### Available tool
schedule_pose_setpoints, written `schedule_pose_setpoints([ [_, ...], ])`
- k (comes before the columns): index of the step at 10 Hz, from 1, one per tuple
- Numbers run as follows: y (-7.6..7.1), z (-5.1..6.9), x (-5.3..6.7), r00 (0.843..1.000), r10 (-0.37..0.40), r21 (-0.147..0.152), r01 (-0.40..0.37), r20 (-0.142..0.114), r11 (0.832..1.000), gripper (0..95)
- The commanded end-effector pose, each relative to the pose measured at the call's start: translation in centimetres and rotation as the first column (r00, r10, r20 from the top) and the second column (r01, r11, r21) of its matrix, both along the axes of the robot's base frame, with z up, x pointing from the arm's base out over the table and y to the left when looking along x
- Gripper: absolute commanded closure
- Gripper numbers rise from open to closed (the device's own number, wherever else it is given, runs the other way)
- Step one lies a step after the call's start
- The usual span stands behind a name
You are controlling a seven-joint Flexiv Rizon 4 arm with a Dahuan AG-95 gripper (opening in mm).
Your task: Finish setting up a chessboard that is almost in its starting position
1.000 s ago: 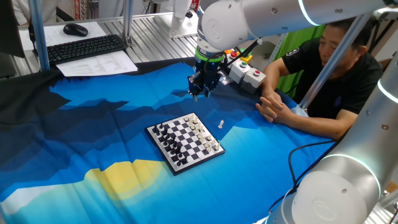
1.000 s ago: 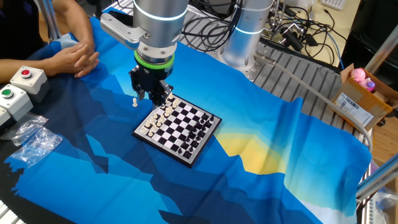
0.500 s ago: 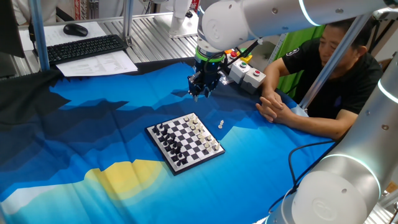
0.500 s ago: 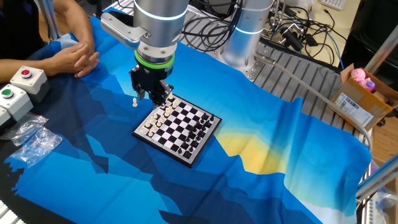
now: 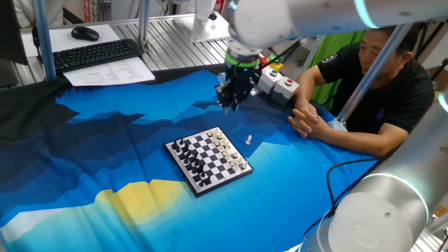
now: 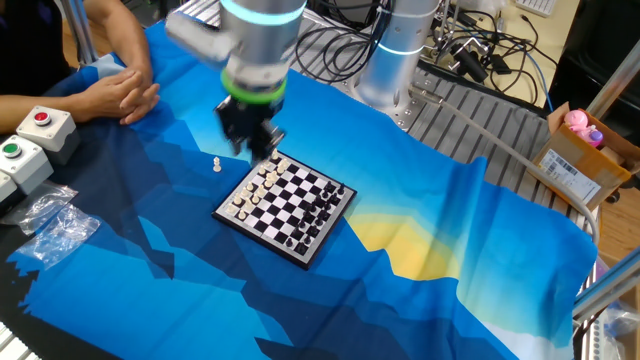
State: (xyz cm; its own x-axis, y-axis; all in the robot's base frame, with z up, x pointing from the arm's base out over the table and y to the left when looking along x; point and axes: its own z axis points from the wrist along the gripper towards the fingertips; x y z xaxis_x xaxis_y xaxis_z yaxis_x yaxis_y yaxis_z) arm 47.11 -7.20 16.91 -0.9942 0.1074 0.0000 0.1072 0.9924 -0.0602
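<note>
Jaws above chessboard (image 6: 286, 202), state unclear

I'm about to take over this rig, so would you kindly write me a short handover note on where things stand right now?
Hand: hanging in the air above the white side of the chessboard; nothing seen in it, and the blur hides whether it is open or shut.
Things: the chessboard lies flat on the blue cloth, black and white pieces lined up along two opposite sides. One white piece stands alone on the cloth, just off the board's white side.
Done: nearly all pieces are on the board.
Left: pick up the stray white piece and set it on its square.
Note: a person's hands rest on the table edge nearby.
</note>
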Motion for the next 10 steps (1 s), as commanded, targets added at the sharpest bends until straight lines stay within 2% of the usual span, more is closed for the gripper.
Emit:
schedule_pose_setpoints([
  [1,0.3,-0.2,0.6,1.0,-0.005,0.011,0.005,-0.013,1.0,95.0],
  [3,0.3,-0.2,0.6,1.0,0.01,0.003,-0.01,-0.009,1.0,95.0],
  [5,-0.2,-0.5,0.9,1.0,0.015,-0.011,-0.015,-0.009,1.0,57.0],
  [6,-0.6,-0.7,1.1,1.0,0.02,-0.018,-0.021,-0.009,1.0,57.0],
  [7,-2.2,-1.4,1.9,0.999,0.051,-0.022,-0.051,-0.005,0.998,57.0],
  [10,-6.1,-3.0,2.9,0.993,0.118,-0.021,-0.118,-0.006,0.993,57.0],
])
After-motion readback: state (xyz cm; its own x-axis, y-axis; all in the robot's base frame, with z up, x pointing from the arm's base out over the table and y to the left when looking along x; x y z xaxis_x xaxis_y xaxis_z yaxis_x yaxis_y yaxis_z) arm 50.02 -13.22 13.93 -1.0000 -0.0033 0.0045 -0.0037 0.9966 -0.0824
